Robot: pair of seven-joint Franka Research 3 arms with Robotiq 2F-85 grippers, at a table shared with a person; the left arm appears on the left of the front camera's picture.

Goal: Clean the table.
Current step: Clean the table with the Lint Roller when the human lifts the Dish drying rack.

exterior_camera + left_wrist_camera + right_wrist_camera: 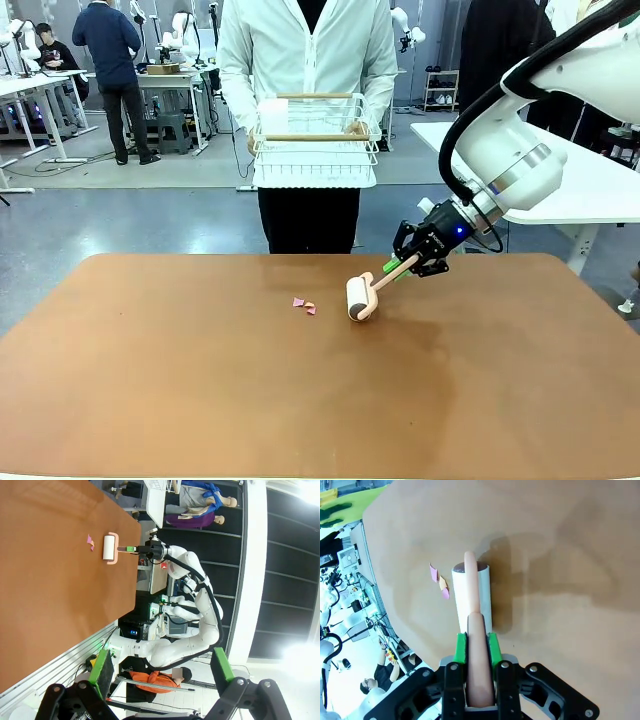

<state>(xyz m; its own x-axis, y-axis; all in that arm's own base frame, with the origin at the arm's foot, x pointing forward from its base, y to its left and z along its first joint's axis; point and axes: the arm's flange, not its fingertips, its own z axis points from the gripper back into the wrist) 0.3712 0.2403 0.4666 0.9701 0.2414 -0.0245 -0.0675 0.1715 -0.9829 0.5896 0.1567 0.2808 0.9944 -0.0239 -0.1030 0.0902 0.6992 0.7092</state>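
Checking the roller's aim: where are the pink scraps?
In the front view the pink scraps lie on the table, toward its far edge, just left of the lint roller held by the right claw.

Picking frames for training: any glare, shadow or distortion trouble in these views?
Front view: sharp, evenly lit, soft shadow on the table right of the roller. Left wrist view: rolled sideways, blown-out glare at its right edge. Right wrist view: tabletop washed pale, dark shadow beside the roller.
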